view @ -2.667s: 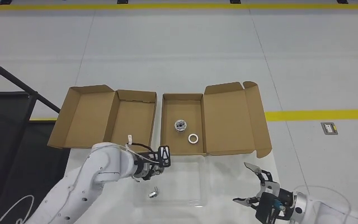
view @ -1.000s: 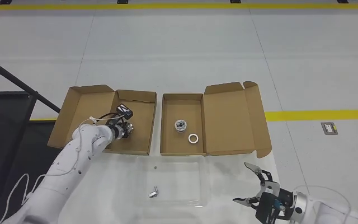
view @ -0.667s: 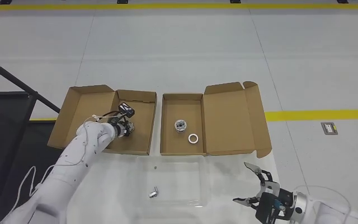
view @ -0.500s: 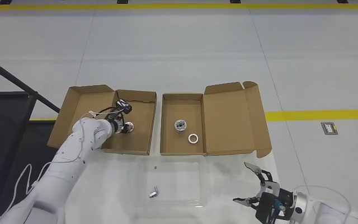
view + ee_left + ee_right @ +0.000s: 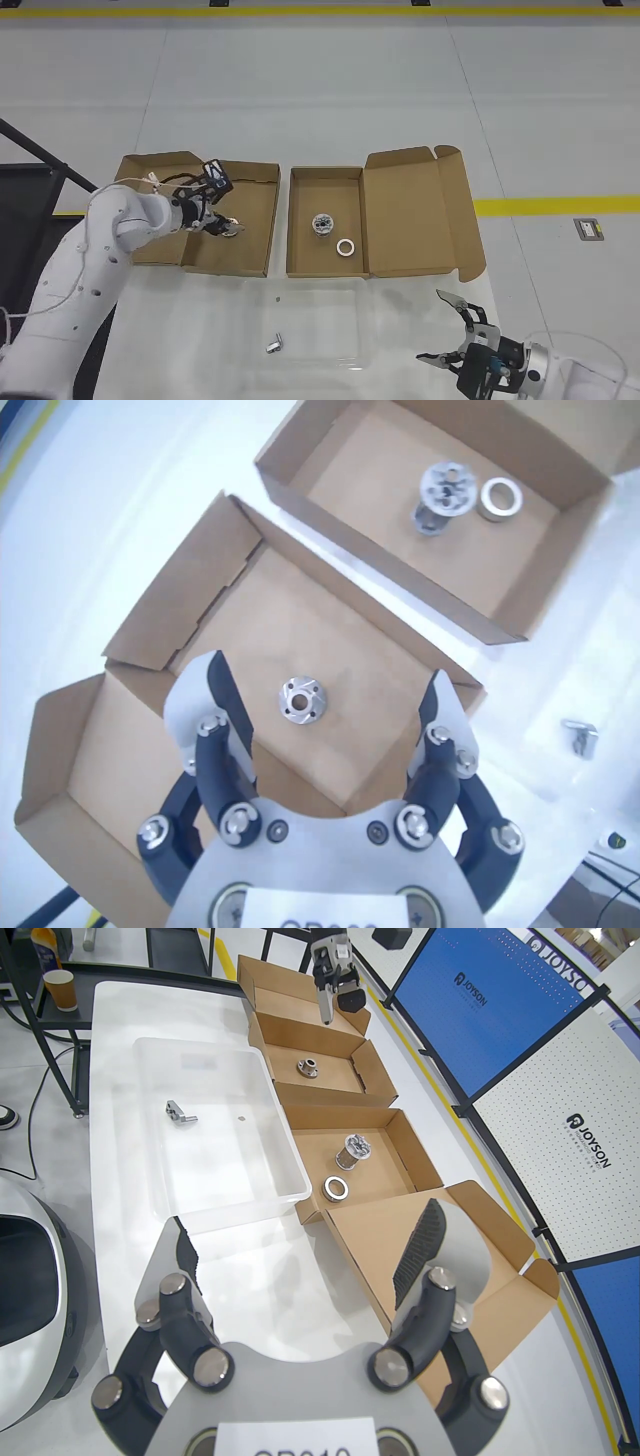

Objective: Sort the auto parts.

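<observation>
- Tray (image 5: pixel 225 1163), near edge of counter (image 5: pixel 410 310): down to one part.
- Left box (image 5: pixel 255 195), far-left edge: now holds flange (image 5: pixel 302 700).
- Left gripper (image 5: pixel 327 672): raised above it, wide open, empty.
- Right gripper (image 5: pixel 305 1220): near-right corner, wide open, empty.
- Flange: just released, flat, bore pointing up.
- Bracket (image 5: pixel 275 344): in tray, long axis slanted; probably next.

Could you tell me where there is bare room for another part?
The clear tray is bare beyond the bracket. The left box is open around its disc. The right box is crowded toward its near end by hub and ring.
</observation>
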`<action>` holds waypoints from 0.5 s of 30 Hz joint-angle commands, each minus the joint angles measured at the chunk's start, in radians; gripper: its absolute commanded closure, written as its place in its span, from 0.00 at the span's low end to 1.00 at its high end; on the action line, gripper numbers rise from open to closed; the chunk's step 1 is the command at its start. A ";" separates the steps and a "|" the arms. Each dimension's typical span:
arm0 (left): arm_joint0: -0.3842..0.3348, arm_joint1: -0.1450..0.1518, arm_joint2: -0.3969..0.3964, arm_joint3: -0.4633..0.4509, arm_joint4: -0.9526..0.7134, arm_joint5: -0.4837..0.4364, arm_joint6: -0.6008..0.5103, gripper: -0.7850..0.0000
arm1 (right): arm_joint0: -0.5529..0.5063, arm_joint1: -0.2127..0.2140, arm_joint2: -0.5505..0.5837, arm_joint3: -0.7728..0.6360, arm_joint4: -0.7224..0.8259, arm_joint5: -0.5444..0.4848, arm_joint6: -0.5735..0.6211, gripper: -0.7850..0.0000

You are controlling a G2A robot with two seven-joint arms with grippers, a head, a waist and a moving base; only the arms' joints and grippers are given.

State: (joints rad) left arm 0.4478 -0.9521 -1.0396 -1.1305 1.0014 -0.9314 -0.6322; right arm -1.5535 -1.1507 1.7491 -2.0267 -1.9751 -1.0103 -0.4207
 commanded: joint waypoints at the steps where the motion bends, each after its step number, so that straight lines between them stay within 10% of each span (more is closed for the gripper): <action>1: 0.065 0.026 -0.044 -0.133 -0.033 -0.056 -0.086 0.10 | 0.000 0.000 0.000 0.000 0.000 0.000 0.000 0.00; 15: 0.260 0.230 0.083 -0.688 -0.078 -0.081 -0.176 0.00 | 0.000 0.000 0.000 0.000 0.000 0.000 0.000 0.00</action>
State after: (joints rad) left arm 0.7107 -0.7431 -0.9857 -1.7950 0.9109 -1.0122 -0.8079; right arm -1.5535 -1.1507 1.7491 -2.0267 -1.9751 -1.0103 -0.4207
